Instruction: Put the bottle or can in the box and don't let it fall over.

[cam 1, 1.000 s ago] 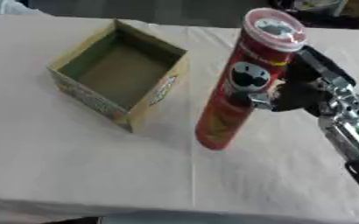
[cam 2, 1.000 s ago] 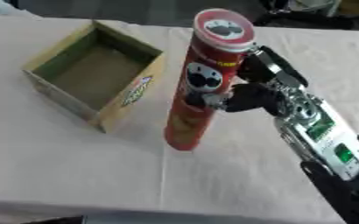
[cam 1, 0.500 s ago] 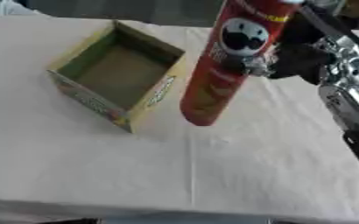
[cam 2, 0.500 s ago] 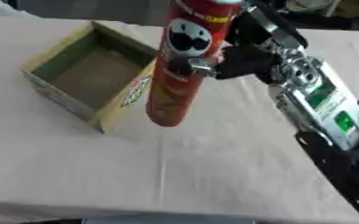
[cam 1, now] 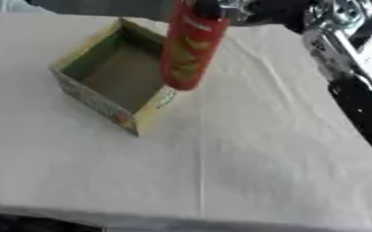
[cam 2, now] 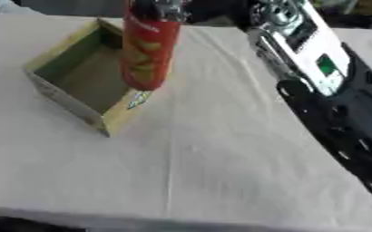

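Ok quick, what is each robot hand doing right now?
Left hand: not in view.
Right hand: at the top edge, fingers curled round the red can, holding it lifted over the box.

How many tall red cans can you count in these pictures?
1: the red can, held up by the right hand, its base hanging over the near-right edge of the open box.
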